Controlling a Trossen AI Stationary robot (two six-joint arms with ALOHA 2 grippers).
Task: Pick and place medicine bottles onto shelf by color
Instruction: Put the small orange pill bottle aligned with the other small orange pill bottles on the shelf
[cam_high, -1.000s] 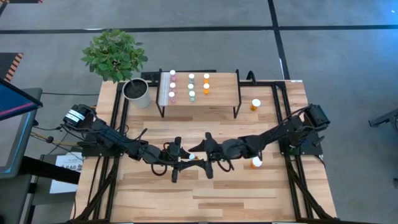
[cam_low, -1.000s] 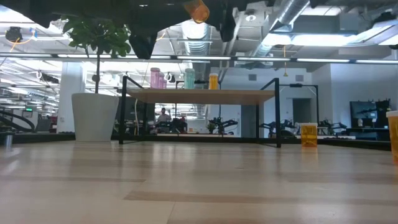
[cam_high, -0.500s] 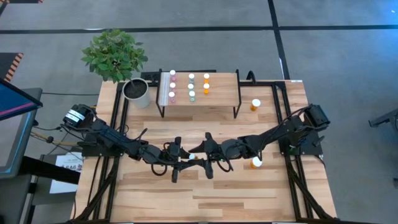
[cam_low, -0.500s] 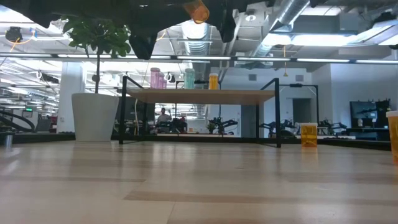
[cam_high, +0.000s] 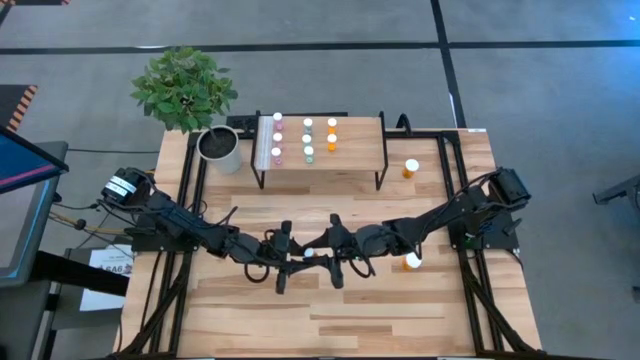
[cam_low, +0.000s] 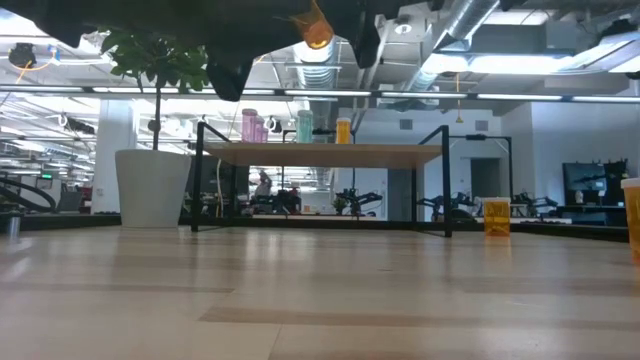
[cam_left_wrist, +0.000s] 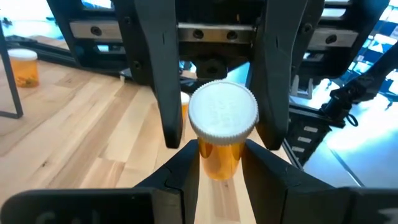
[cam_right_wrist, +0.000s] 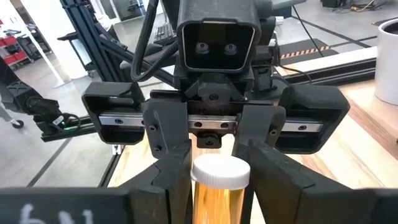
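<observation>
An orange medicine bottle with a white cap (cam_high: 310, 253) is held in the air above the table's middle, between my two grippers, which face each other. It also shows at the top of the low view (cam_low: 318, 30). My left gripper (cam_high: 300, 255) is shut on it, and my right gripper (cam_high: 322, 253) is still part open around it. The shelf (cam_high: 355, 150) stands at the far side with rows of pink, green and orange bottles (cam_high: 308, 140) upright on it. Two more orange bottles stand on the table at the right, one far (cam_high: 410, 168) and one near (cam_high: 411, 262). My left gripper pinches the bottle's orange body (cam_left_wrist: 221, 163) below the cap between its two fingers, coming level from the table's left. The bottle stands roughly upright, cap up, lifted clear. My right gripper has the bottle's top between its two fingers, at the white cap (cam_right_wrist: 219, 171), coming level from the table's right.
A grey-white plant pot (cam_high: 220, 148) with a leafy plant stands left of the shelf. Black frame rails run along the table's left and right sides (cam_high: 470, 290). Bare wood lies near the front edge (cam_high: 320, 320).
In the low view the orange bottle has sunk a little and tipped between the two grippers. Both arms stay in the same place over the table's middle.
</observation>
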